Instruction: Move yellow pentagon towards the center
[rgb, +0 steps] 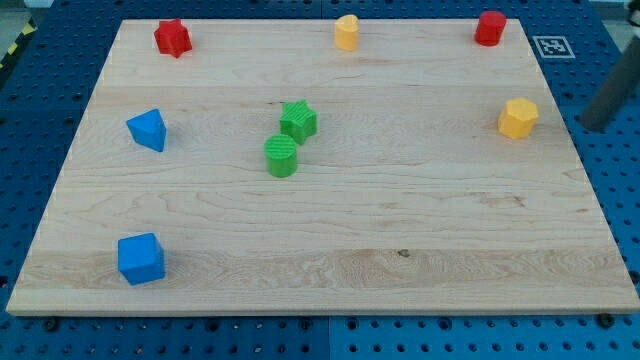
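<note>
The yellow pentagon (518, 117) lies on the wooden board (400, 230) near its right edge, in the upper half of the view. My dark rod comes in from the view's right edge, and my tip (592, 124) is off the board, just right of the yellow pentagon and apart from it. A green star (298, 120) and a green cylinder (282, 156) sit close together near the board's middle, left of the pentagon.
A second yellow block (346, 32) sits at the top middle. A red star (172, 38) is at the top left and a red block (490, 27) at the top right. A blue triangle (147, 130) is at the left and a blue cube (140, 258) at the bottom left.
</note>
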